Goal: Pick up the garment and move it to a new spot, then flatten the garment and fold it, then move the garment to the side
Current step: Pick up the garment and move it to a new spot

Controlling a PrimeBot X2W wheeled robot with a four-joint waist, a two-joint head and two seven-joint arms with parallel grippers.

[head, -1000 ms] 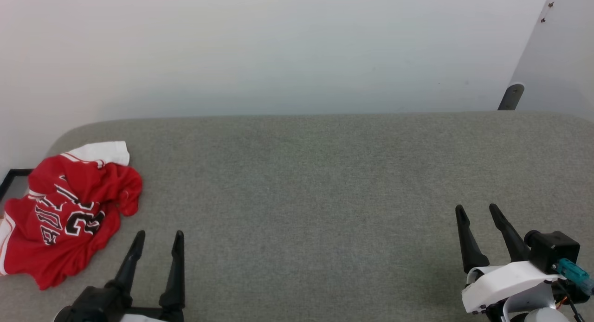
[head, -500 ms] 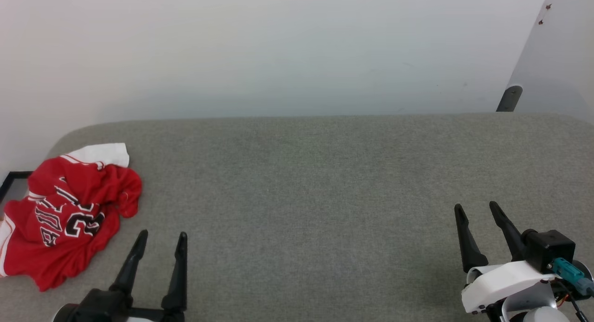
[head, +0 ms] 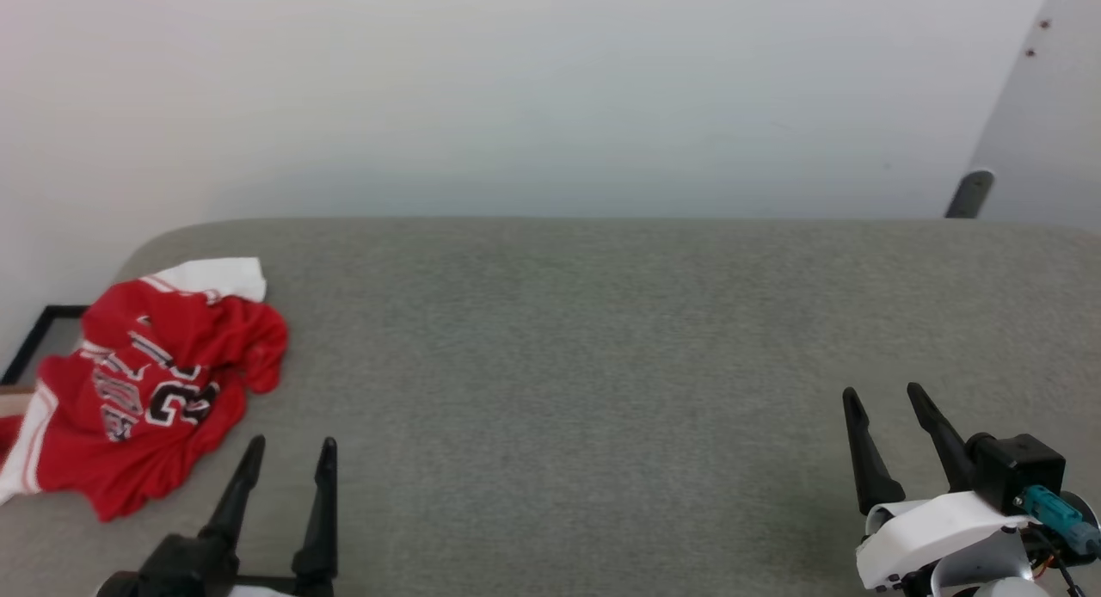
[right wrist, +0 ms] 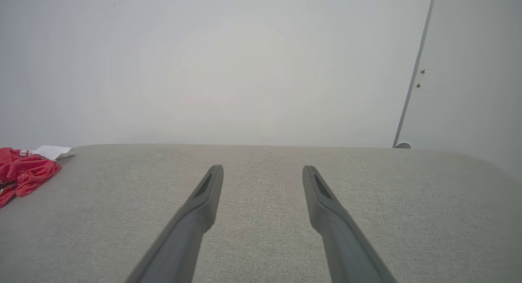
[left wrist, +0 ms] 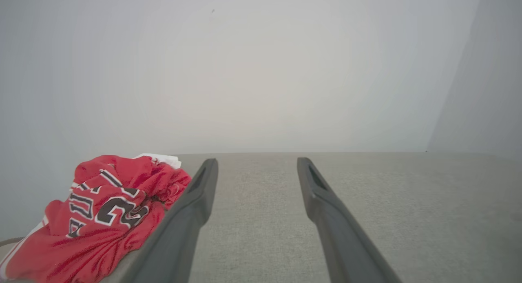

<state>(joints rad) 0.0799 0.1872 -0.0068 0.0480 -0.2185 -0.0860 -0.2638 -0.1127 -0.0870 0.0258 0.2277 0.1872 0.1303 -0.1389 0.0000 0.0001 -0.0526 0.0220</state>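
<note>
**Start Condition: Garment Heaped at Left End, Both Grippers Open and Empty**

The grey padded surface [head: 602, 347] is spanning the full working width, and most of it is lying bare. As a judgement, this bare middle is serving as the area for laying out and folding.

The garment [head: 155, 390] is lying in a crumpled heap at the left end of the surface, near the rounded far corner. Its outer part is reaching the left border of the head view, so it cannot be told whether that part is hanging over the surface's edge.

The left gripper [head: 291, 446] is hovering just beside the near-right side of the heap, apart from the cloth. Its jaws are standing wide and holding nothing. In the left wrist view, the left gripper [left wrist: 257, 161] is pointing past the garment [left wrist: 106, 209], which is lying to the left of the fingers. The right gripper [head: 883, 393] is waiting well apart at the opposite end, likewise spread and empty. As a judgement, the pick-up is not yet begun, and the left arm is the better placed for the first grasp.

The garment is showing as follows:

- The red body is bunching into deep folds, with one lobe rolling toward the centre.
- A white sleeve [head: 219, 279] is lying at the far side.
- Black, white-outlined lettering and a number [head: 159, 395] are facing upward, distorted by creases.
- Red-white striped trim [head: 30, 446] is running along the outer hem.
</note>
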